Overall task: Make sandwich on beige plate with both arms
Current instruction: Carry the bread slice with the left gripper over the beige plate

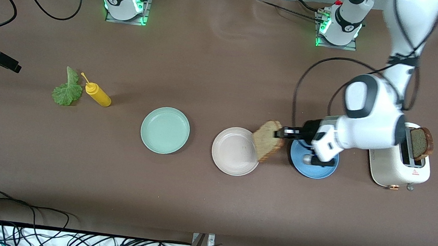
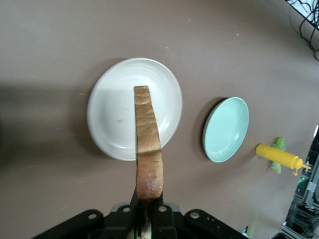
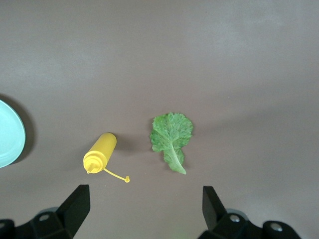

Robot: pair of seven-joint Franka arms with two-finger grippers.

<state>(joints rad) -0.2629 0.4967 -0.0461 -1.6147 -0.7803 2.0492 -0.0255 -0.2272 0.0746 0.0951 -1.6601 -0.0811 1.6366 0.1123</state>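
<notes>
The brown counter [image 1: 223, 79] carries everything here. The left arm [image 1: 368, 121] comes from its base at the counter's robot-side edge and bends down over the left arm's end of the counter. Under its elbow stands a cream toaster [image 1: 400, 164], near that end, with one dark bread slice [image 1: 421, 143] standing in a slot.

Three plates lie in a row along the middle of the counter: a blue plate [image 1: 303, 169] just beside the toaster, the beige plate [image 1: 232, 152] next to it, and a mint-green plate [image 1: 165, 130] farther toward the right arm's end.

The left pincer [image 1: 280, 133] is clamped on a bread slice [image 1: 267, 140], gripping it by one edge (the crust end sits between the fingers, as the left wrist view shows). The slice [image 2: 147, 144] stands on edge, reaching out from the pincer over the beige plate [image 2: 112, 114]; it does not touch the plate. The pincer itself hangs over the gap between the beige and blue plates.

The right pincer [image 3: 144, 206] is at the left edge of the front view; its wrist view shows the fingers [image 3: 75, 209] spread wide and empty, hanging over the right arm's end of the counter. Below it lie a yellow squeeze bottle [image 1: 99, 94] on its side and, just beside it, toward that end's edge, the green lettuce leaf [image 1: 66, 91], flat on the counter.
</notes>
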